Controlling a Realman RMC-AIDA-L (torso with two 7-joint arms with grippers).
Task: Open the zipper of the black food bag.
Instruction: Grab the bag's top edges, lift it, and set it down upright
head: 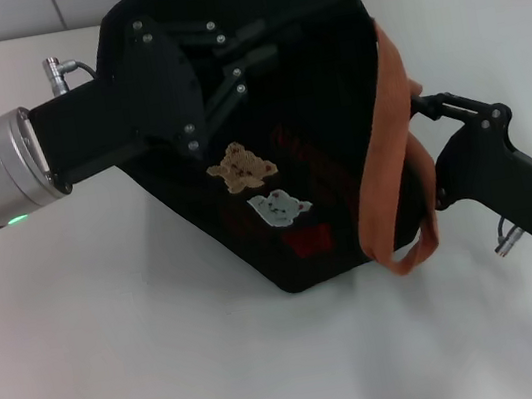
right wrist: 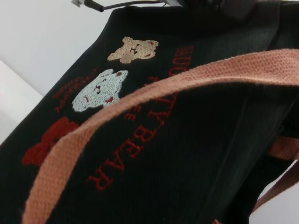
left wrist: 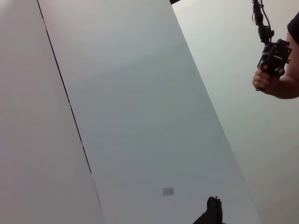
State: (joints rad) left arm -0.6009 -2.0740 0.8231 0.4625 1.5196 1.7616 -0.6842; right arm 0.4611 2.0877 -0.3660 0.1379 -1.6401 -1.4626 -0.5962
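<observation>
the black food bag (head: 308, 142) lies tilted on the white table (head: 120, 364), filling the centre of the head view toward 12 o'clock. its front carries a tan bear patch (head: 241, 166), a white bear patch (head: 279, 207) and red lettering (right wrist: 140, 135) of which "y bear" can be read. an orange-brown strap (head: 386, 160) loops down its 3 o'clock side. the left gripper (head: 258, 54) reaches over the bag from 9 o'clock, fingers nearly closed on it. the right gripper (head: 418, 104) touches the strap at 3 o'clock; its jaws cannot be told. the zipper is hidden.
</observation>
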